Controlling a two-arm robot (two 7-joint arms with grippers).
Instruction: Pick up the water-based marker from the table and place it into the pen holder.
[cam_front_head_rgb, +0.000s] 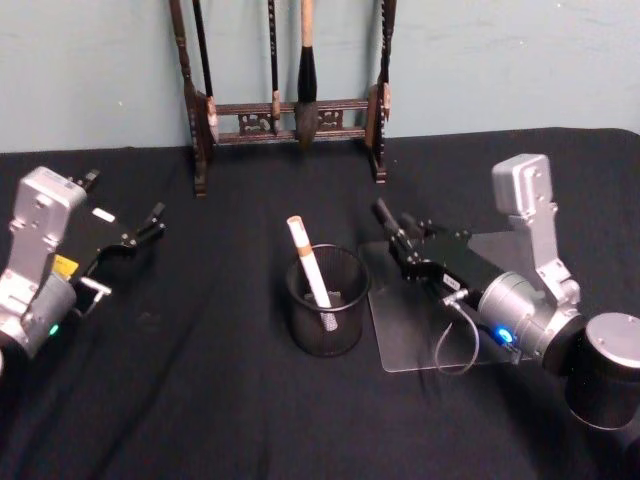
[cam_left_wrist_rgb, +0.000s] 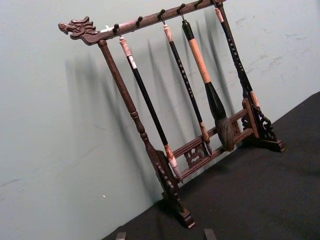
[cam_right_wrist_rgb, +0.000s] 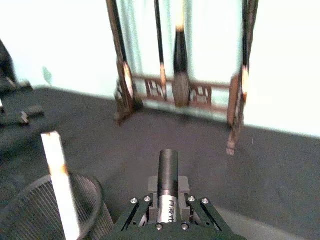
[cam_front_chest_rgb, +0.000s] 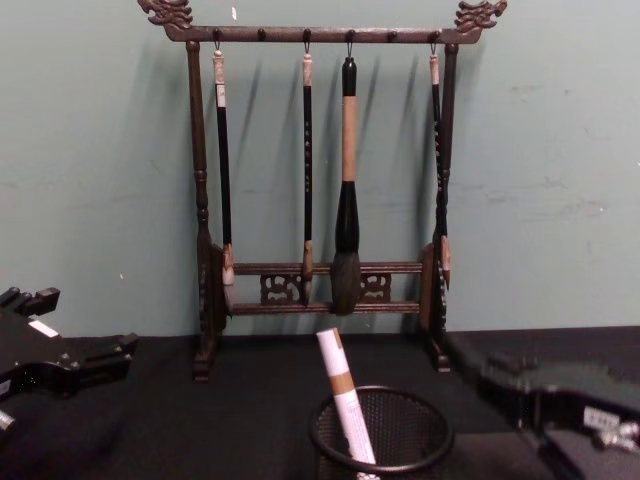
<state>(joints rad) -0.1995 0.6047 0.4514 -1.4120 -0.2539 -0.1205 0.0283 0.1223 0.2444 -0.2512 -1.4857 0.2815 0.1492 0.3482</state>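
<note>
Water-based marker (cam_front_head_rgb: 309, 262): held in right hand, outside pen holder (cam_front_head_rgb: 345, 325). Right hand (cam_front_head_rgb: 384, 213): hung closed on marker, beside holder. Left hand (cam_front_head_rgb: 157, 220): sat open, apart.

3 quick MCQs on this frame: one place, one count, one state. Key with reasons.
1. Where is the marker?
A. flat on the table
B. in the right tool
C. on the brush rack

2. How many brushes hang on the brush rack?
A. two
B. four
C. six

3. What state is the left tool in?
A. open, holding nothing
B. shut on the marker
C. shut on a brush

Key:
1 B: the right tool is shut on the marker, outside the mesh cup.
2 B: the chest view shows four brushes hanging from the top bar.
3 A: its fingers are apart with nothing between them, at the robot's left, away from the holder. The right tool sits beside the holder.
</note>
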